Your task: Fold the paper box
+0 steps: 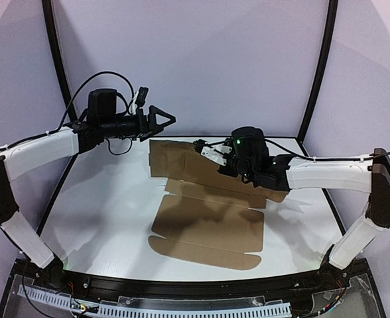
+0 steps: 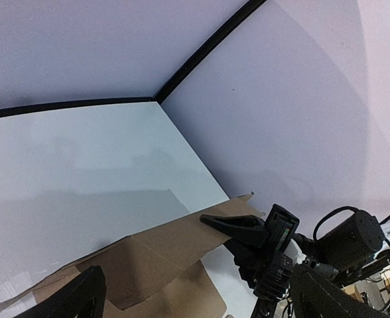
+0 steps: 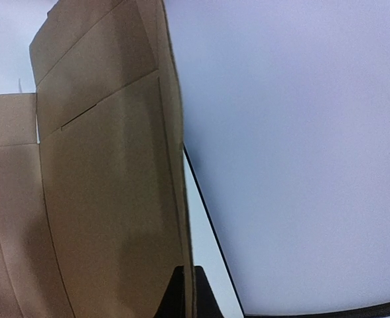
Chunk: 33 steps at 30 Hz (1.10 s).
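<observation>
Seen from above, the paper box [image 1: 208, 222] lay as a mostly flat brown sheet in the middle of the white worktop [image 1: 102, 199]. Its far panel tilted up where the right gripper [image 1: 207, 152] reached in from the right, and the left gripper [image 1: 165, 121] hung in the air over the far left, clear of the cardboard. The right wrist camera showed that hold up close, with the fingers pressed together on the thin edge of the upturned panel, pinching it. The left wrist camera showed its own fingers spread wide with nothing between them, looking across at the other gripper on the tilted flap.
</observation>
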Each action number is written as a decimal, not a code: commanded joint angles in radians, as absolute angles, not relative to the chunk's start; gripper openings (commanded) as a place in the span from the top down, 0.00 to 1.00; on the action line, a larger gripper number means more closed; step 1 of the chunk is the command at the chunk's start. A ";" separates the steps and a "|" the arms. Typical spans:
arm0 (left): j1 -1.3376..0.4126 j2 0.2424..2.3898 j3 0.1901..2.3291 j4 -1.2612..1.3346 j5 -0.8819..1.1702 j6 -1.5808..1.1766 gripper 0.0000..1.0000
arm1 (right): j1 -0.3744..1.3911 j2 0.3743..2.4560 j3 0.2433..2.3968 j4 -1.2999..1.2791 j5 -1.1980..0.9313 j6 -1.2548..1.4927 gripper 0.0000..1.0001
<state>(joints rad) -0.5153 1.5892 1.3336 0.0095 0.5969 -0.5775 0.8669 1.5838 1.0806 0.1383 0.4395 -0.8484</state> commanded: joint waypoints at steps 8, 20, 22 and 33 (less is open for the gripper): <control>-0.598 1.685 1.330 0.055 0.687 -0.644 0.01 | 0.874 1.563 1.126 0.071 0.387 -0.732 1.00; -0.640 1.720 1.257 0.292 0.695 -0.772 0.01 | 0.874 1.568 1.149 0.015 0.357 -0.659 1.00; -0.644 1.737 1.264 0.327 0.694 -0.784 0.01 | 0.874 1.563 1.143 0.010 0.335 -0.654 1.00; -0.648 1.822 1.303 0.495 0.717 -0.886 0.01 | 0.878 1.574 1.145 -0.024 0.212 -0.568 1.00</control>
